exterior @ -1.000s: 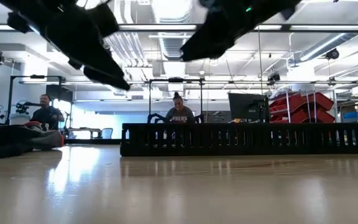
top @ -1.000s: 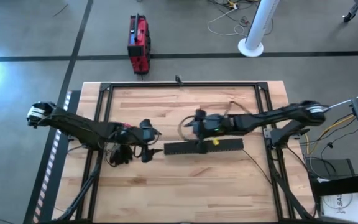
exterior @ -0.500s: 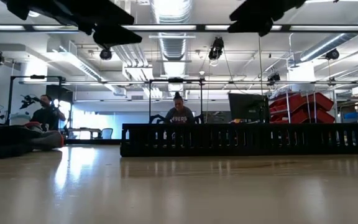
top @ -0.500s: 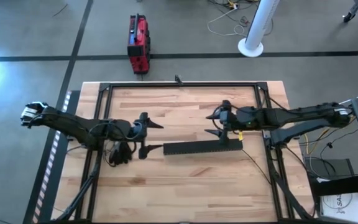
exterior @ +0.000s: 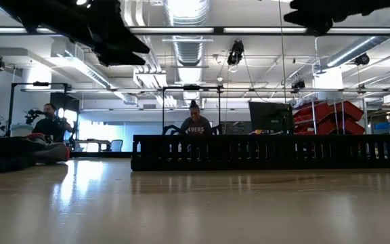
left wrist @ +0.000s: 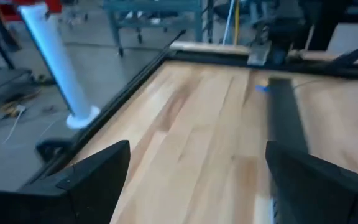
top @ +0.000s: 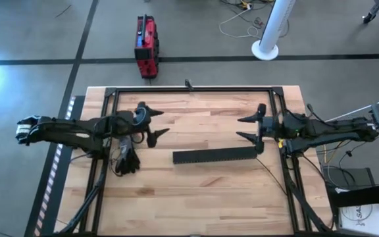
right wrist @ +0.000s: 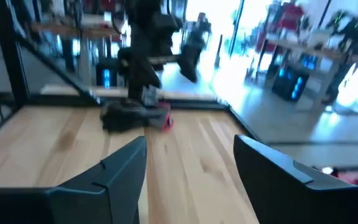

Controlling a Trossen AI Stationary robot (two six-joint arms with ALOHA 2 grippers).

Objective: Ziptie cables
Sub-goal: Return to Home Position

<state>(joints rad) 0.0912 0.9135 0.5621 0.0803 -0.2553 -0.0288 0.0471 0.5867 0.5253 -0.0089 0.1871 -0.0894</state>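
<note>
The left arm and right arm are dark and slim, built of thin jointed links. The left arm has a pale cap at its outer joint. Loops of thin dark cable show near both wrists. The fingers are matte black wedges with flat, angled faces, and from above they taper to sharp tips.

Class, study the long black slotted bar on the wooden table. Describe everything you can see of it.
The black bar is long, straight and narrow, seemingly matt plastic. The low view shows its side wall cut into a row of upright slots under a solid top edge. It lies flat on the wooden table, lengthwise between the arms. Only the table and a thin cable at its right end touch it; the open left gripper and open right gripper hang above, apart from it.
</note>
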